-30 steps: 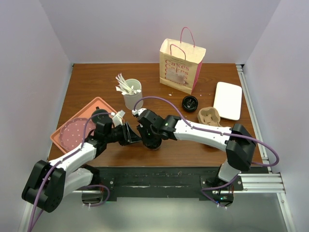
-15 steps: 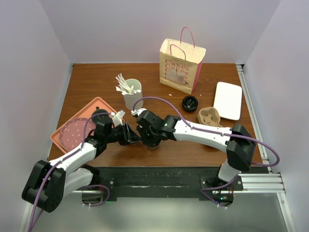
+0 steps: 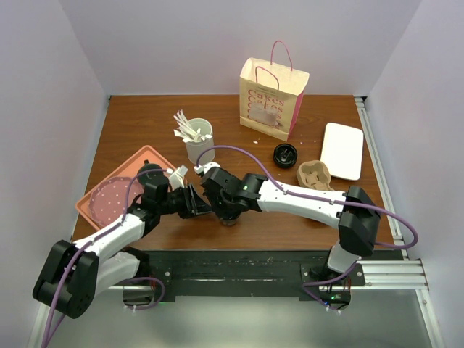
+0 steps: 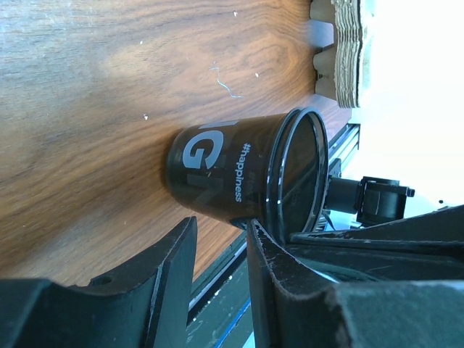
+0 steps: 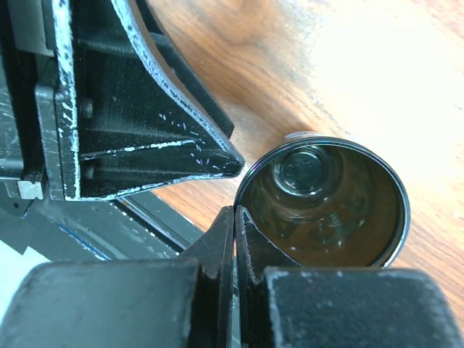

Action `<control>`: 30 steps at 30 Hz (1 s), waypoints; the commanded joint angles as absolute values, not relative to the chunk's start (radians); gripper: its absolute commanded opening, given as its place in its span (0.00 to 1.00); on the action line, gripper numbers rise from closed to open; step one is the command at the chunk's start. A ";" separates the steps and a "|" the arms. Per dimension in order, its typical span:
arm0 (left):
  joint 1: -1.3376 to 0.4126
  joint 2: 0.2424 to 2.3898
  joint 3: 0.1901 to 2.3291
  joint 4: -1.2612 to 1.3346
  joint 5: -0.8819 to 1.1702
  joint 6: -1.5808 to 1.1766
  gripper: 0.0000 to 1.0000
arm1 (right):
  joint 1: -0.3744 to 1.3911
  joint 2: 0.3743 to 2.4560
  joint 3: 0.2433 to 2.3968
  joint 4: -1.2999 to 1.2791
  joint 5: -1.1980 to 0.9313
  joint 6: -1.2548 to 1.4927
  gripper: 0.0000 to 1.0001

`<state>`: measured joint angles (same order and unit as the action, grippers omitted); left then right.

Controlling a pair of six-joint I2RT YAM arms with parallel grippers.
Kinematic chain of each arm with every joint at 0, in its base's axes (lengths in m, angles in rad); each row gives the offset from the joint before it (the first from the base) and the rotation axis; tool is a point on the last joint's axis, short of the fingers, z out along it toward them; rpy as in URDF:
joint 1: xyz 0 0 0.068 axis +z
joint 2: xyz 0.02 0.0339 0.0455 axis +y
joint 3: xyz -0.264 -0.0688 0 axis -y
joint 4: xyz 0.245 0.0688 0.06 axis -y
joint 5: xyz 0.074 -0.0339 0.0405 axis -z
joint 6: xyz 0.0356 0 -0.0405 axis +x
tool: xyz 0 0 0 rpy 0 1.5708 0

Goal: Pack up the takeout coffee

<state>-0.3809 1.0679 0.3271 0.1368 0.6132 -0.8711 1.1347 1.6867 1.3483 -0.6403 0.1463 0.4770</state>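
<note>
The takeout coffee (image 4: 217, 174) stands upright, mouth open, near the front edge of the table (image 3: 145, 123); the right gripper (image 5: 233, 225) has its fingers pressed together at the rim, pinching or not I cannot tell; the left gripper (image 4: 221, 235) waits just beside, jaws apart, holding nothing; the black lid (image 3: 285, 154) lies well apart

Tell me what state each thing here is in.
Takeout coffee cup: upright, lid off.
Black lid: lying apart from the cup.
Paper bag: standing, top open.
Cup carrier: empty.
White cup: upright, holding stirrers.
Left end effector: open, cup just ahead.
Right end effector: shut at the cup's rim.
</note>
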 commanded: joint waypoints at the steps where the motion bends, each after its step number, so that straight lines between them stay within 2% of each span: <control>1: -0.377 1.065 0.342 0.130 0.609 -0.847 0.38 | 1.144 1.663 1.411 -0.692 0.228 0.463 0.00; 11: -0.377 1.016 0.406 0.077 0.626 -0.865 0.43 | 1.146 1.626 1.382 -0.680 0.230 0.430 0.00; 15: -0.377 1.026 0.399 0.139 0.661 -0.894 0.44 | 1.149 1.606 1.374 -0.657 0.222 0.399 0.00; 20: -0.377 1.005 0.399 0.133 0.667 -0.910 0.44 | 1.155 1.592 1.443 -0.690 0.291 0.348 0.00; 30: -0.377 0.970 0.416 0.060 0.632 -0.887 0.45 | 1.157 1.578 1.365 -0.687 0.305 0.318 0.00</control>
<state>-0.3809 0.9852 0.3786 0.0784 0.6300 -0.8898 1.1519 1.6310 1.3781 -0.6941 0.2733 0.3389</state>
